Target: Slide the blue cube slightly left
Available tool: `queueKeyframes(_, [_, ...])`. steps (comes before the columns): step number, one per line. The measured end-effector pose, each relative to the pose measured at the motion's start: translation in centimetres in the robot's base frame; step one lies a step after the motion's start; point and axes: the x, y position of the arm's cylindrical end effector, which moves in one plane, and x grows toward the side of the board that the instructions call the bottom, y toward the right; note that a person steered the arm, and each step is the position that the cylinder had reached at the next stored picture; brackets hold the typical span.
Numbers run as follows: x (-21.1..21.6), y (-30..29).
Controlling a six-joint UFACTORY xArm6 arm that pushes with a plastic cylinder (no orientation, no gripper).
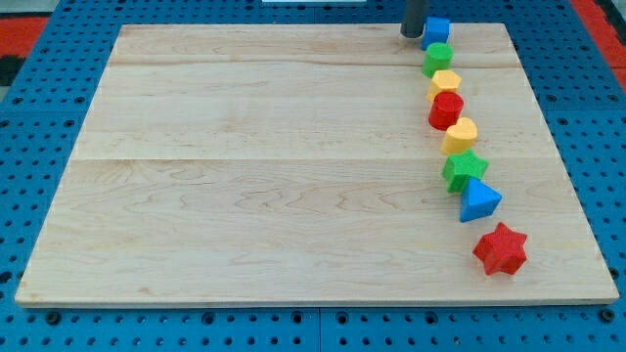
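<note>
My tip point(412, 34) sits at the table point(274, 166) far edge, touching the blue cube point(436, 29) on its left. Blocks chain nearward from the cube: green block point(437, 58), yellow block point(444, 84), red cylinder point(446, 110), yellow heart point(460, 134), green star point(464, 170), blue triangle point(478, 200). Red star point(501, 249) sits just apart, nearest.

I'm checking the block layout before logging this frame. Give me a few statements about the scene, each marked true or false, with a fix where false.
1. My tip is just to the view's left of the blue cube. True.
2. The blue cube sits at the view's bottom of the board. False: it is at the view's top edge, heading the line of blocks.
3. The red star lies apart from the others, lowest in the view. True.
4. The blue triangular block is directly below the blue cube. False: the green block is next below the cube.
5. All blocks lie on the wooden board's right side in the view. True.
</note>
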Motion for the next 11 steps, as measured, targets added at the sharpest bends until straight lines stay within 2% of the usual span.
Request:
queueKeyframes(3, [-1.4, -1.3])
queueKeyframes(4, [-1.2, -3.8])
queueKeyframes(5, [3.5, -5.5])
queueKeyframes(7, [20.6, -5.3])
queueKeyframes(9, [35.4, -5.3])
queueKeyframes(10, [41.0, -3.4])
queueKeyframes(11, [41.3, -1.7])
